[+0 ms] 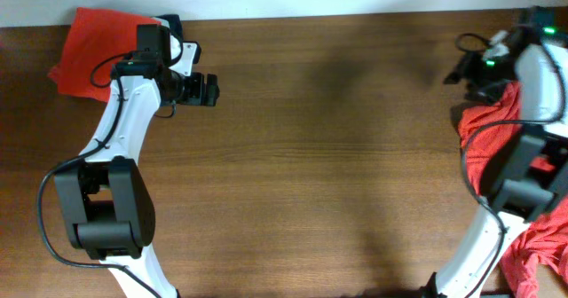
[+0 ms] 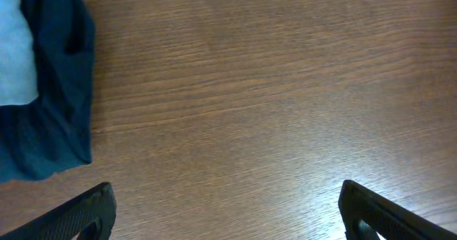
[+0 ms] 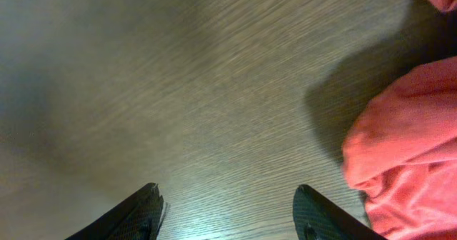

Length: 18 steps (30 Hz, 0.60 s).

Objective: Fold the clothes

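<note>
coral-red t-shirt (image 1: 488, 116) sits crumpled at the table's (image 1: 355, 156) right edge, bunched around the right arm (image 1: 537, 76), with more of it spilling toward the table's near right corner. the fabric is too bunched to read any print. in the right wrist view a fold of it (image 3: 407, 147) lies on the wood just right of the fingers, not between them.

right gripper (image 3: 227, 193) is above bare wood near the table's far right corner. jaws are parted with nothing in them and only wood grain shows in the gap. the arm rises from its base at the table's near edge, right of the middle, and reaches toward the far side.

left arm (image 1: 120, 121) runs from the table's near left corner up to the far left, elbow bent, wrist turned toward the table's middle. left gripper (image 2: 227, 190) is spread wide and empty over bare wood.

a red folded garment (image 1: 89, 41) lies at the table's far left corner, partly under that arm. a navy garment (image 2: 61, 90) with a pale grey piece (image 2: 14, 54) against it shows at the left of the left wrist view.
</note>
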{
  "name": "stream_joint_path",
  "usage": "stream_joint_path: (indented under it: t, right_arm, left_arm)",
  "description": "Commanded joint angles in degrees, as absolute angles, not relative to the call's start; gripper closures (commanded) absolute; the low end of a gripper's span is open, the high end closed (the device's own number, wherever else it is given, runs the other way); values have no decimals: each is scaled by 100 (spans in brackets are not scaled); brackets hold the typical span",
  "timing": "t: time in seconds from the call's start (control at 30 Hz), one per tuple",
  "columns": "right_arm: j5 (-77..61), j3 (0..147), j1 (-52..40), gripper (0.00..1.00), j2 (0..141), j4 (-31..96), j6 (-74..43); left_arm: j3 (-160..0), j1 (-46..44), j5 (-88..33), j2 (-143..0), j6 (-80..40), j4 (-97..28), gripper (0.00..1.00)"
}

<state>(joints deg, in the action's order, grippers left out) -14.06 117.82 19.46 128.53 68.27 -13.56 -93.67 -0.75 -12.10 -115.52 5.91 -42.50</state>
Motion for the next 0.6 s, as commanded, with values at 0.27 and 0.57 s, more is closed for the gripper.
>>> stream_joint_path:
  t: [0.27, 0.57]
  right_arm:
    - [976, 11434, 1358, 39, 12801, 6598, -2493]
    - [1214, 10851, 1549, 43, 12805, 6250, -2408]
  left_arm:
    - [-9454, -36, -1151, -11485, 521, -4254, 1]
    - [-9454, -36, -1151, -11485, 519, -4254, 1]
